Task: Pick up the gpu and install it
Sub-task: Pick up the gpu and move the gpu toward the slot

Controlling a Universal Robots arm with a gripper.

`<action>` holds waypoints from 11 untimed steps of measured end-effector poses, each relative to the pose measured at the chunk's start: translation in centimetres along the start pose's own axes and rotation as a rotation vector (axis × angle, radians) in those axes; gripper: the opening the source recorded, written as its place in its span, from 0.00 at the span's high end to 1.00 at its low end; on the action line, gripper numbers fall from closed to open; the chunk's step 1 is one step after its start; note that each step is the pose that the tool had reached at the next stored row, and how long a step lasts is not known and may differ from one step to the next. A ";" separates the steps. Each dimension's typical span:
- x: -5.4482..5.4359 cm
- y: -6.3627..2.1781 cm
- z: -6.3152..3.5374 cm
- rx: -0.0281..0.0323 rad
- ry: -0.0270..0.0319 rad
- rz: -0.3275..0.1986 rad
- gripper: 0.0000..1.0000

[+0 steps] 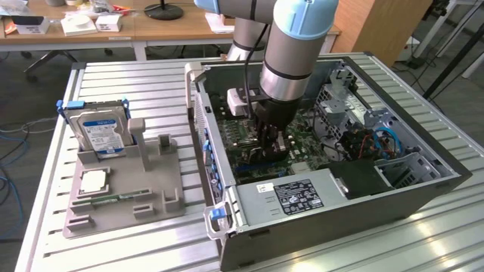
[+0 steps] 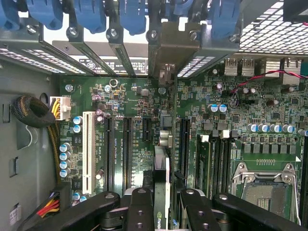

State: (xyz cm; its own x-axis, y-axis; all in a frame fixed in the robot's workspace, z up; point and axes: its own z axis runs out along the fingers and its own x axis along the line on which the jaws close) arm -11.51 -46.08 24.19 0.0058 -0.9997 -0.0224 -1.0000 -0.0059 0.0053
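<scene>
Lab corner behind a slatted metal workbench

The ribbed aluminium bench (image 1: 136,76) stands before wooden desks (image 1: 158,28) carrying small white boxes (image 1: 79,24) and a black round lamp base (image 1: 164,10). A wooden cabinet (image 1: 382,22) rises at the exterior view's right; blue cables (image 1: 9,153) trail over grey floor.

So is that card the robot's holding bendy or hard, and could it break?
Probably stiff: the gpu stands straight on its edge in the gripper without sagging. Likely fragile too, since it looks like a thin board, much like the motherboard with its tiny parts. Being so thin, it could tip over if let go.
</scene>
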 end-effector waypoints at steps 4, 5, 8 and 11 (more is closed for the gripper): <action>0.0 0.03 0.00 0.0006 -0.0002 0.000 0.74; 0.0 0.03 0.00 0.0006 -0.0002 0.000 0.74; 0.0 0.03 0.00 0.0005 0.0000 0.000 0.74; 0.0 0.03 0.01 0.0004 0.0002 0.000 0.74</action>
State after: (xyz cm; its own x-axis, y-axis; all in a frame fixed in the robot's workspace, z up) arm -11.55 -46.08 24.18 0.0063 -0.9997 -0.0222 -1.0000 -0.0064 0.0048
